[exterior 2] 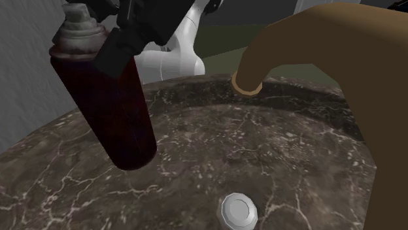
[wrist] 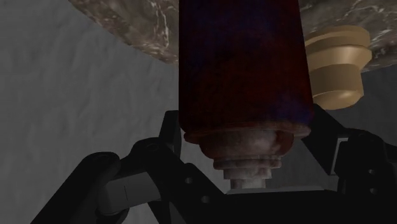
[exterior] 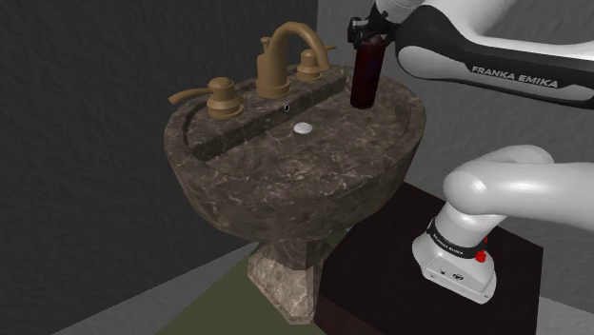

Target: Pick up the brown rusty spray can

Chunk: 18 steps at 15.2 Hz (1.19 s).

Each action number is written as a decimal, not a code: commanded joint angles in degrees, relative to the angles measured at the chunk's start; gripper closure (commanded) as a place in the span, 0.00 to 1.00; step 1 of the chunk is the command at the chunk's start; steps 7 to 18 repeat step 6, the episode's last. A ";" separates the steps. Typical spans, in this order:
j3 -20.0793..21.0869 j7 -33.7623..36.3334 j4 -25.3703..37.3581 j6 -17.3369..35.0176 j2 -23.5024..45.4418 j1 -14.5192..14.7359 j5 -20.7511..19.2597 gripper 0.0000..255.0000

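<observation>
Arm (exterior: 495, 57) extended over sink (exterior: 286, 205); gripper (exterior: 367, 40) clasps spray can (exterior: 366, 81) (near cap).

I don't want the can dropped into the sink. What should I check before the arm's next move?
1. Jaws shut on the dark red-brown spray can: ok, they clasp it from both sides near its nozzle end.
2. Can upright: cannot tell. It looks straight in the shoulder view but leans in the second exterior view.
3. Can's base free of the dark veined sink: cannot tell, because the base overlaps the rim in the shoulder view.
4. Can apart from the brass faucet: ok, a gap shows.
5. Can apart from the nearest faucet handle: ok.
</observation>
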 commanded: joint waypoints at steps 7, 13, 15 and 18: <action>-0.69 -1.49 4.56 -2.63 1.54 -0.68 -0.07 1.00; -0.69 -1.49 4.56 -2.63 1.54 -0.68 -0.07 1.00; -0.69 -1.49 4.56 -2.63 1.54 -0.68 -0.07 1.00; -0.69 -1.49 4.56 -2.63 1.54 -0.68 -0.07 1.00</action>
